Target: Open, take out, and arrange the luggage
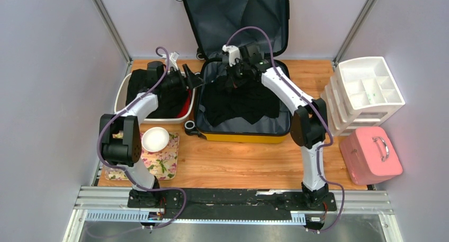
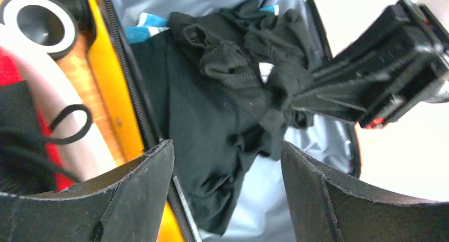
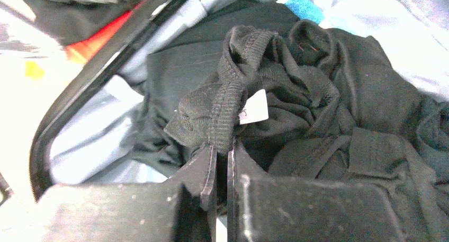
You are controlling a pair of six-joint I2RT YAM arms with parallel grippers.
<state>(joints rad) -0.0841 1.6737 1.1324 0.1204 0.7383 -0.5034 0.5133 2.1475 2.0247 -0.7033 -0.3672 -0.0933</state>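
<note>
Right gripper (image 3: 221,149) pressed together, pinching the black garment (image 3: 317,88) inside the open luggage (image 1: 249,137). Left gripper (image 2: 227,157) spread wide, empty, the garment just ahead of it.

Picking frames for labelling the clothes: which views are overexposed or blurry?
Top external: sharp, evenly lit, mild sheen on the orange wooden table. Left wrist: the area right of the yellow hard-shell suitcase is blown white. Right wrist: left edge washed out, crumpled black garment is sharp.
</note>
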